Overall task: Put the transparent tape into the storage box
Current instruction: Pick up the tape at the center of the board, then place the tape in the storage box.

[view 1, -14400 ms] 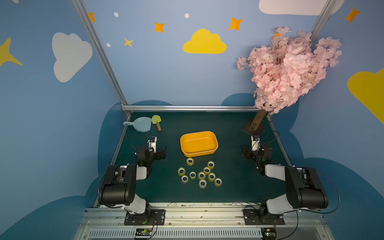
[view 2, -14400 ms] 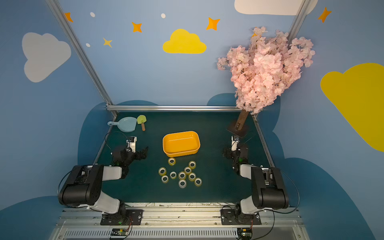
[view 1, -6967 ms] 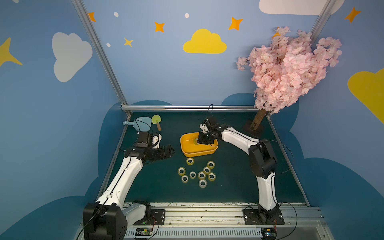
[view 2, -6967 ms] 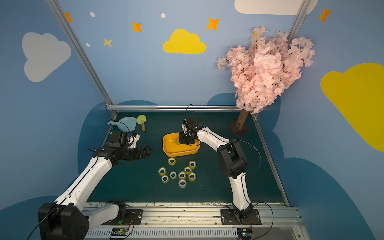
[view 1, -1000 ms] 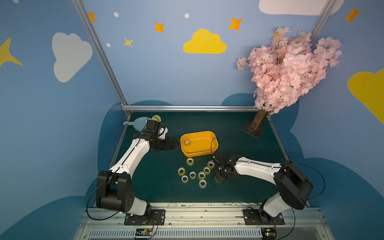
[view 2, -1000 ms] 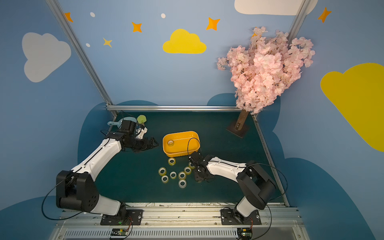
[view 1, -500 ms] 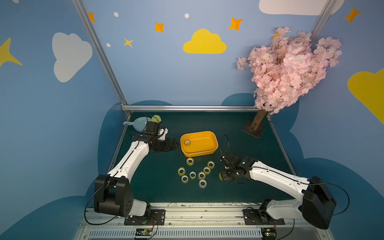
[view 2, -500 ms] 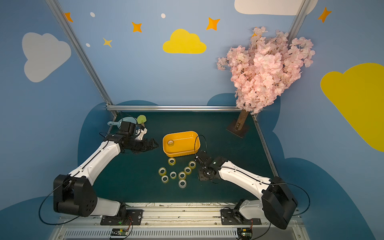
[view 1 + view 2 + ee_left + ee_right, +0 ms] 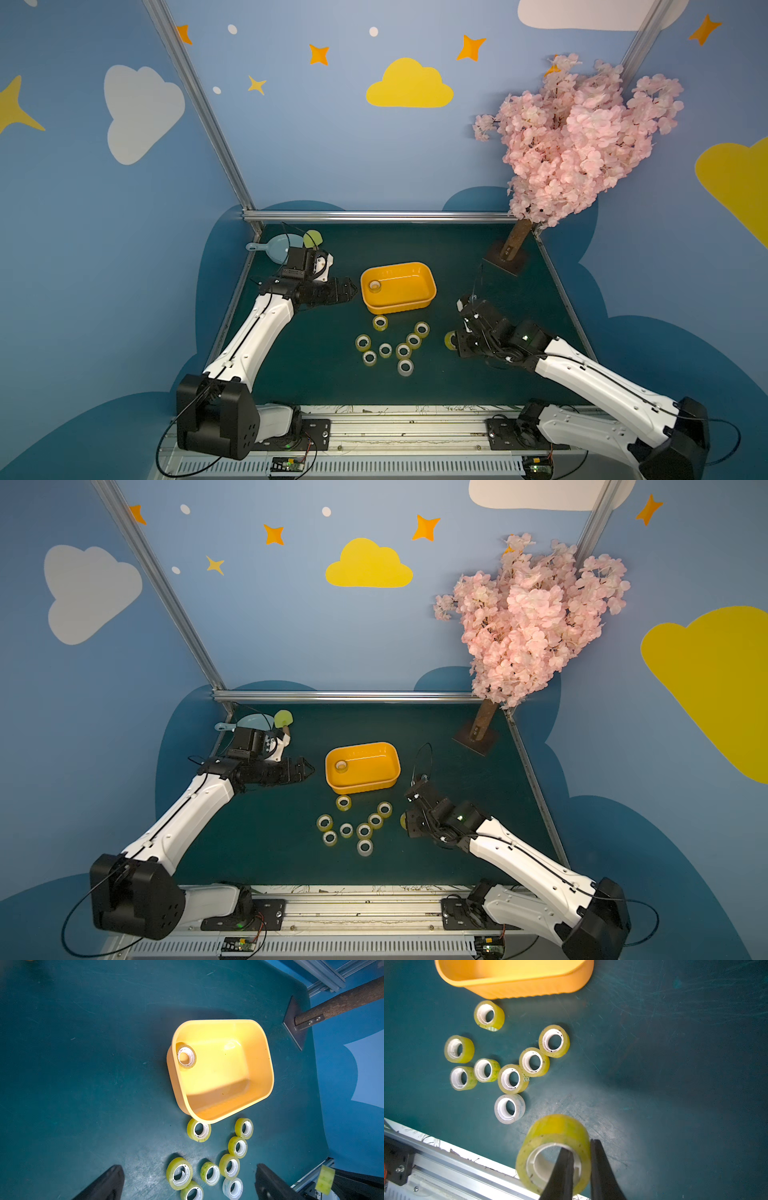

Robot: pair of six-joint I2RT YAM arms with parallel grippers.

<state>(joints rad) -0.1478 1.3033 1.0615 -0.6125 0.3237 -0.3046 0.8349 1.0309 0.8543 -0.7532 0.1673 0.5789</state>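
Right claw [image 9: 579,1145] is clenched on a tape roll [image 9: 554,1132], one finger inside the core, one outside. A second ago it sat low among the loose rolls [image 9: 403,351]; now it is lower right of centre in both top views, roll lifted, likely ready to carry. One other roll [image 9: 375,286] lies in the storage box [image 9: 397,308]; eight remain on the bench [image 9: 316,374]. Left claw [image 9: 349,291] hangs released at the box's left. From above, the claw hides most of the held roll.

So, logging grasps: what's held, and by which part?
Right gripper pinches a yellowish transparent tape roll by its wall, one finger inside the core. Left gripper: nothing.
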